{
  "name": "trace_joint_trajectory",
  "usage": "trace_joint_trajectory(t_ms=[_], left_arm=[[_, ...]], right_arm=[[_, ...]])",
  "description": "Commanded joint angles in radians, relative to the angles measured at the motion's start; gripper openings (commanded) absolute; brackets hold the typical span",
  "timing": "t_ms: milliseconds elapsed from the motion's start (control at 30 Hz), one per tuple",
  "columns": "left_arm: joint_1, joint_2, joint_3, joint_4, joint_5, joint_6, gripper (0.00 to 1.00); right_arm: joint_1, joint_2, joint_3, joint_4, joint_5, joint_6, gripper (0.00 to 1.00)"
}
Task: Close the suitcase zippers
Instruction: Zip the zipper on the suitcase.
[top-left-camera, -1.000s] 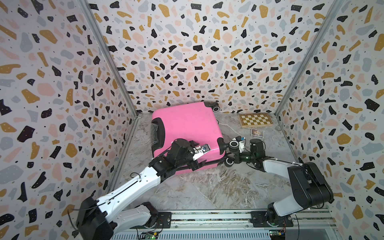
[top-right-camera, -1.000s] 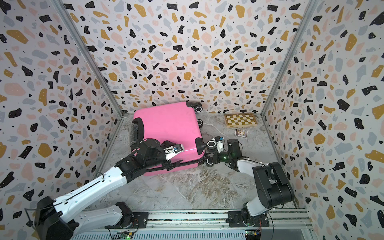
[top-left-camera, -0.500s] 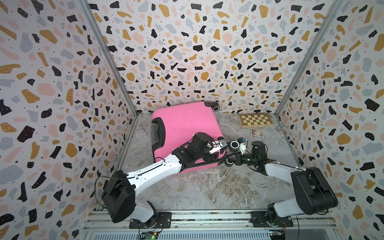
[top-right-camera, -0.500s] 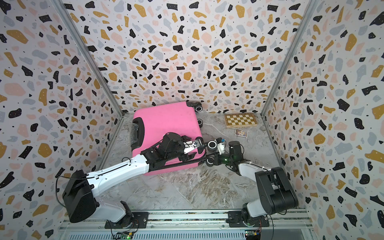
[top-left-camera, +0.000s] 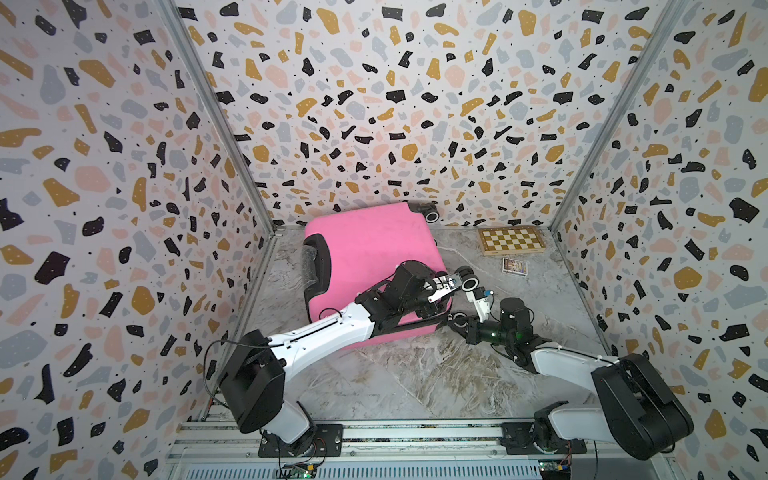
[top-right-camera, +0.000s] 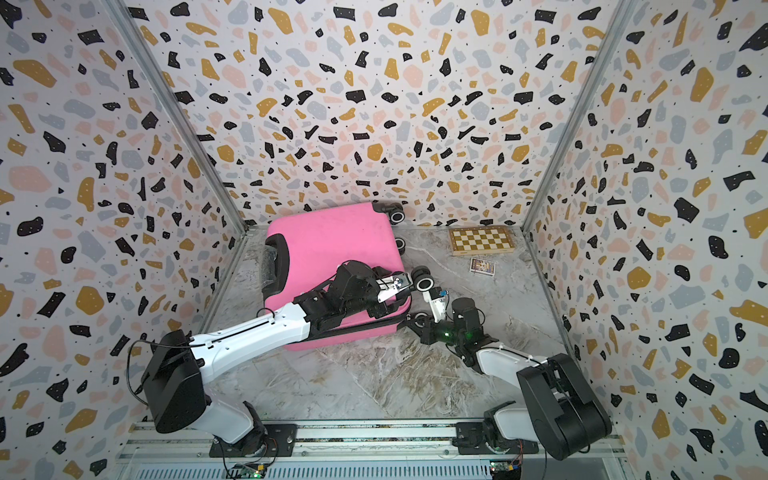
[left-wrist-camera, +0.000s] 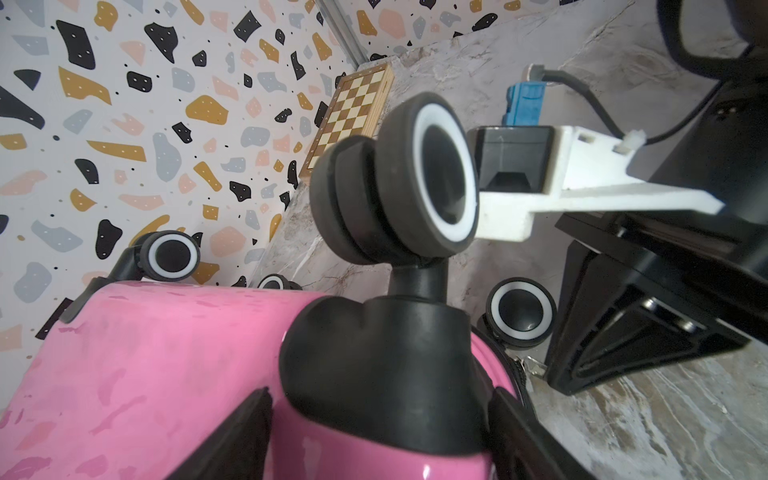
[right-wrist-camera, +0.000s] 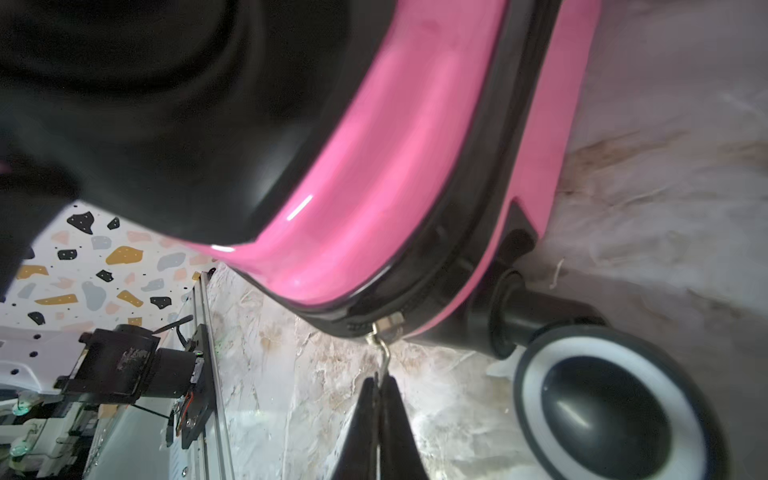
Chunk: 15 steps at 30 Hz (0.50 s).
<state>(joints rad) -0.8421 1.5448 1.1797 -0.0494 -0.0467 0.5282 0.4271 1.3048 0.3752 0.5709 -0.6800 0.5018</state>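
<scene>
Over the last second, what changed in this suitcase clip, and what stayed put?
The left gripper swept across the suitcase lid to its wheel corner, jaws now straddling the wheel mount. The right gripper stayed shut on the zipper pull; suitcase and chessboard unmoved.

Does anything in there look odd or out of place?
Nothing looks damaged or spilled. The suitcase lies flat on the floor, skewed to the walls, and a small printed box lies loose near the chessboard.
</scene>
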Motion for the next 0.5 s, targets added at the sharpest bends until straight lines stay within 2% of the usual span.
trace_joint_trajectory(t_ms=[0, 167, 300, 400, 467], left_arm=[[0.071, 0.075, 0.032, 0.110, -0.274, -0.024, 0.76], [0.071, 0.080, 0.043, 0.093, -0.255, -0.035, 0.72], [0.071, 0.057, 0.053, 0.039, -0.217, -0.055, 0.75], [0.072, -0.004, 0.088, -0.080, -0.199, -0.115, 0.87], [0.074, -0.050, 0.130, -0.193, -0.213, -0.207, 0.97]], right_arm=[[0.121, -0.069, -0.022, 0.025, -0.207, -0.051, 0.00], [0.197, -0.063, -0.001, 0.005, -0.119, -0.106, 0.00], [0.219, -0.044, 0.020, -0.062, -0.022, -0.138, 0.00], [0.219, -0.038, 0.037, -0.120, 0.081, -0.155, 0.00], [0.219, -0.037, 0.056, -0.156, 0.128, -0.165, 0.00]])
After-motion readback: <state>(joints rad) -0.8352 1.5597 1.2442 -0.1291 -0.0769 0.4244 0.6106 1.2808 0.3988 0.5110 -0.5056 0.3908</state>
